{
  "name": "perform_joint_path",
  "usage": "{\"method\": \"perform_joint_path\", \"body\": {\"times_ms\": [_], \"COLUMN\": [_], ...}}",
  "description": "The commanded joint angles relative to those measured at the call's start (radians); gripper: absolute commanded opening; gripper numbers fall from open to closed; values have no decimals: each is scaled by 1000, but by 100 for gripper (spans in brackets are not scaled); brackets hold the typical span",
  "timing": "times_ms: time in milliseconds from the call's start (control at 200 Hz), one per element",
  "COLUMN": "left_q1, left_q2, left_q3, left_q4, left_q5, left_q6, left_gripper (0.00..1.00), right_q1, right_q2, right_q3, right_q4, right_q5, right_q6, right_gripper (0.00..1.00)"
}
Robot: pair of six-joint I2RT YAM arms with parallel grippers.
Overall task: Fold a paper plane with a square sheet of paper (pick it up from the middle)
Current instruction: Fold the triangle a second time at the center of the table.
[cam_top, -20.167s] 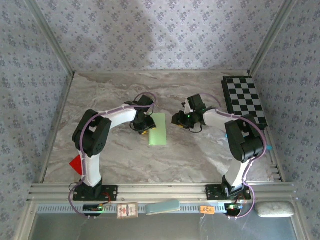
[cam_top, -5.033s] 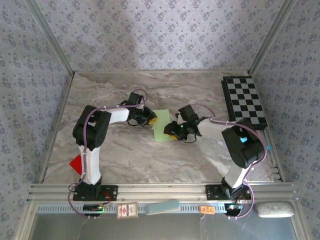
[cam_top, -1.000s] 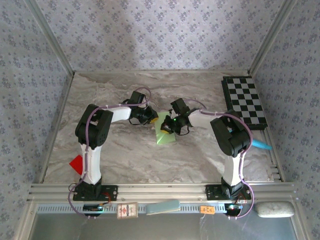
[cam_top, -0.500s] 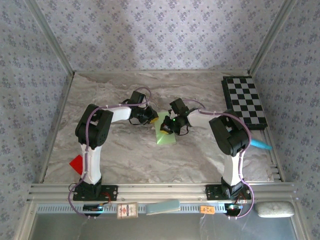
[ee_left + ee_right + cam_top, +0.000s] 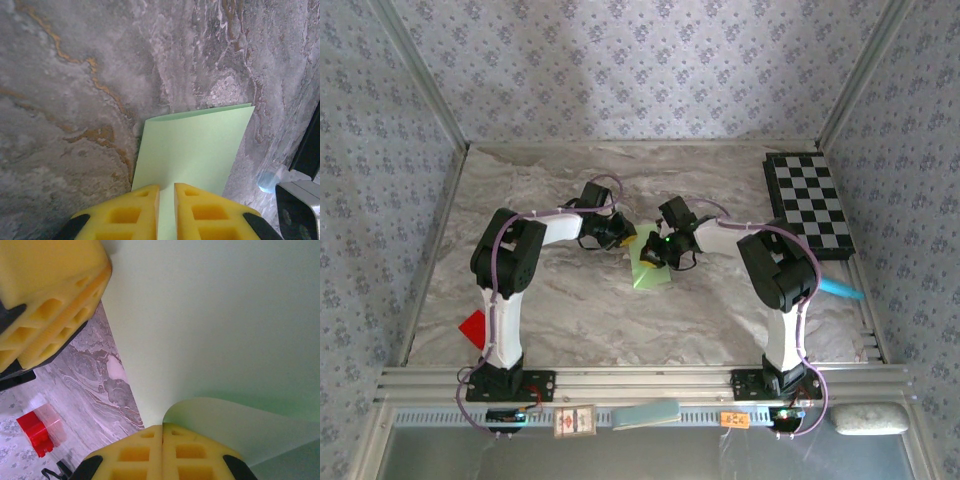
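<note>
We see the green paper (image 5: 650, 277) lying mid-frame on the table (image 5: 560, 300). The right pincer (image 5: 162, 432) is clenched on its curled flap. The left pincer (image 5: 166, 192) sits nearly closed at its edge; we cannot tell if it grips.

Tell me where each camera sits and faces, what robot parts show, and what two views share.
Top external: above and behind the bases, looking down at the table; both arms, left hand and right hand show.
Left wrist: on the left arm, looking past its yellow fingers onto the green paper.
Right wrist: on the right arm, close over the paper; own fingers below, left hand's finger top left.
Shared: both wrist views show the green paper.
</note>
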Motion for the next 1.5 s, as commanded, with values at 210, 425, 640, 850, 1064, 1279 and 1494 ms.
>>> {"method": "perform_joint_path", "body": {"times_ms": [210, 425, 640, 850, 1064, 1279, 1494], "left_q1": [-49, -52, -52, -52, -53, -53, -52], "left_q2": [73, 73, 74, 74, 73, 68, 61], "left_q3": [-15, -15, -17, -17, -18, -17, -5], "left_q4": [-49, -49, -50, -48, -48, -47, -62], "left_q5": [11, 11, 11, 11, 11, 12, 8], "left_q6": [-7, -7, -7, -8, -9, -10, -5], "left_gripper": [16, 16, 16, 16, 16, 16, 16], "right_q1": [3, 4, 8, 7, 10, 10, 9], "right_q2": [24, 33, 40, 44, 50, 60, 63], "right_q3": [23, 26, 36, 37, 36, 35, 36], "right_q4": [-26, -34, -53, -63, -66, -77, -89], "right_q5": [13, 11, 9, 13, 16, 22, 29], "right_q6": [-6, -10, -16, -19, -20, -21, -23], "right_gripper": [0, 0, 0, 1, 2, 5, 9]}}
